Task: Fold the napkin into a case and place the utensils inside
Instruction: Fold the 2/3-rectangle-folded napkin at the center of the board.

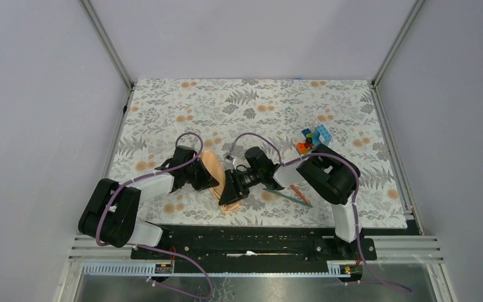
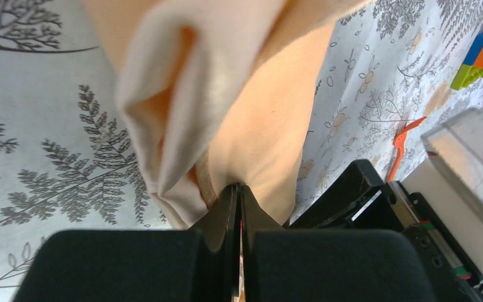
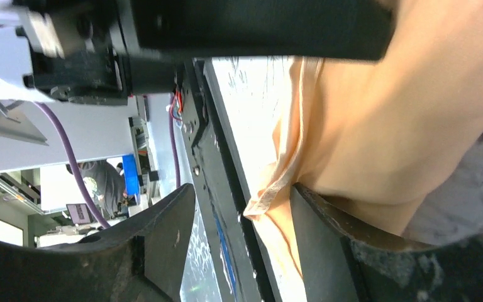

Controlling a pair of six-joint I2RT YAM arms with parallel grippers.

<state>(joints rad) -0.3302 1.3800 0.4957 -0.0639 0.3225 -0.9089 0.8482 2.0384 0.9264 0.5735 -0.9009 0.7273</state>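
Top external, from above: looks down on a tabletop [image 1: 124, 108] covered almost edge to edge by a floral mat [image 1: 270, 110], grey leaves and orange blossoms on white. Shows plain grey walls [image 1: 245, 31] on the left, far and right sides, metal frame posts [image 1: 107, 41] at the far corners, and a black base rail [image 1: 251, 242] along the near edge.

Finds the napkin [image 1: 214, 168] on the mat a little left of the middle, folded to a narrow peach band. Runs far to near along its long axis, with the near end swung slightly right, toward the rail. Has the left gripper [image 1: 206, 177] at its left flank, about midway along, and the right gripper [image 1: 231, 190] at its right flank, close to the near end.

Left wrist: catches the left jaws pressed together on a fold of the cloth, with loose layers bulging open beyond them. Right wrist: shows the right jaws spread, with the hemmed edge of the napkin hanging between the fingers [image 3: 327, 220] and not pinched.

Places the utensils [image 1: 298, 192] flat on the mat just right of the napkin, beside the right arm. Sets the orange piece [image 1: 299, 193] and the teal piece [image 1: 286, 196] both slanting from far-left to near-right, converging at their near-right ends. Leaves the toy blocks [image 1: 311, 139] farther back on the right, well apart from the napkin.
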